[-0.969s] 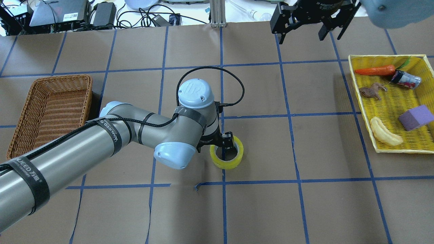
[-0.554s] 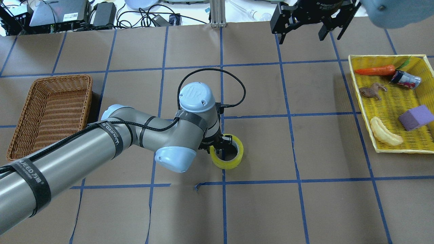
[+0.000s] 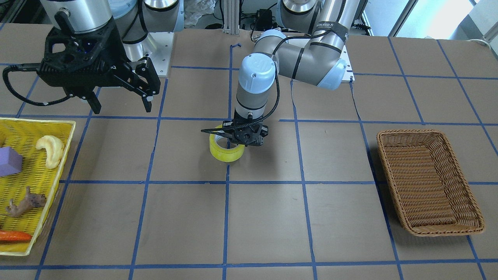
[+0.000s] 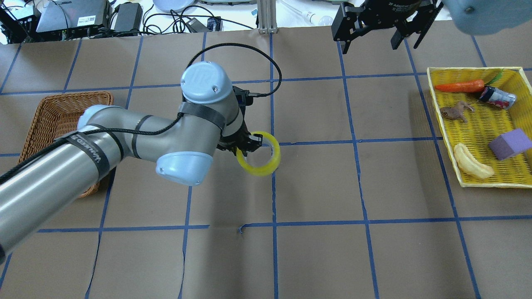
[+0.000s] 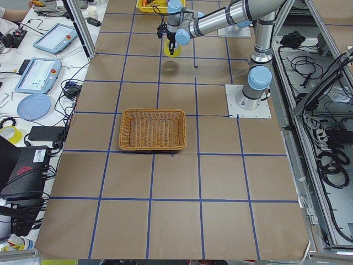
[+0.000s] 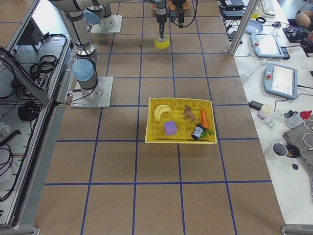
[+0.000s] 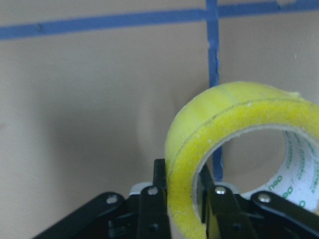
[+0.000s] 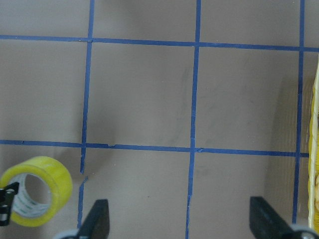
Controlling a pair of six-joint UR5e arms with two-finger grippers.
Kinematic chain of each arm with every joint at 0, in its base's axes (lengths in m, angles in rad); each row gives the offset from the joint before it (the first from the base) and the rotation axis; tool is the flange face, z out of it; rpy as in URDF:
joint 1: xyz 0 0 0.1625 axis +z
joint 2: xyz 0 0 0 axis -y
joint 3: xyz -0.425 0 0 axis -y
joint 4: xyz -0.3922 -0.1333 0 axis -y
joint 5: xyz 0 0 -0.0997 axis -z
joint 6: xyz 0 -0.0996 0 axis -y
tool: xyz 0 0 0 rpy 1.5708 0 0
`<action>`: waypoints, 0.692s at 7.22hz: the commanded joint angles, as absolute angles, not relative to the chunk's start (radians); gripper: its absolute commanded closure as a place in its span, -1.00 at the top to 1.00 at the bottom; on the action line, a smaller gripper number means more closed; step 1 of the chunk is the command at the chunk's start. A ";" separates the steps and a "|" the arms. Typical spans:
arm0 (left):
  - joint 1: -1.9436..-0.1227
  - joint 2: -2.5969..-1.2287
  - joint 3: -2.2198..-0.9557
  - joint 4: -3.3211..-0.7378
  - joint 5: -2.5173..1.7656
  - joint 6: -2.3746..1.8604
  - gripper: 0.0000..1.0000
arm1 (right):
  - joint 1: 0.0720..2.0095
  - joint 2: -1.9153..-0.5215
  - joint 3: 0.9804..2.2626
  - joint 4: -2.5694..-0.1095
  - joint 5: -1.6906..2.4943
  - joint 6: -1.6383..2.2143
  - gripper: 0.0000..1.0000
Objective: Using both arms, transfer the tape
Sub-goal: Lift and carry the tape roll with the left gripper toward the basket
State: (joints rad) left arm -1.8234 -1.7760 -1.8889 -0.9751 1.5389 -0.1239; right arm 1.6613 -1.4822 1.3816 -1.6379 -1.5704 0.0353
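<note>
The yellow-green tape (image 4: pixel 259 171) is held up off the brown table near its middle, its ring roughly level. My left gripper (image 4: pixel 245 147) is shut on the roll's wall, one finger inside the ring and one outside, as the left wrist view shows (image 7: pixel 199 144). From the front the tape (image 3: pixel 225 152) hangs under the left gripper (image 3: pixel 238 137), with a shadow beside it. My right gripper (image 4: pixel 369 45) is open and empty, high over the table's far right part. The right wrist view shows the tape (image 8: pixel 52 181) at its lower left.
A brown wicker basket (image 4: pixel 62 124) stands on the robot's left side, partly under the left arm. A yellow mesh tray (image 4: pixel 474 69) on the right holds a carrot, a toy animal, a can, a purple block (image 4: pixel 509 143) and a pale banana toy (image 4: pixel 471 164).
My left gripper has closed on the tape and lifted it off the table, carrying it away from the robot and a little left. The right gripper has not moved.
</note>
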 commanded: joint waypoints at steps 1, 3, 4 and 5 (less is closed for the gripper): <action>-1.589 -1.707 -1.853 -1.049 1.546 0.205 -1.00 | 1.661 -1.483 1.382 -1.638 -1.571 0.035 1.00; -1.287 -1.724 -1.774 -1.103 1.531 0.516 -1.00 | 1.661 -1.483 1.382 -1.638 -1.571 0.035 1.00; -1.216 -1.750 -1.679 -1.214 1.528 0.559 -1.00 | 1.661 -1.483 1.382 -1.637 -1.571 0.035 1.00; -1.183 -1.785 -1.607 -1.248 1.545 0.534 -1.00 | 1.661 -1.483 1.382 -1.638 -1.571 0.035 1.00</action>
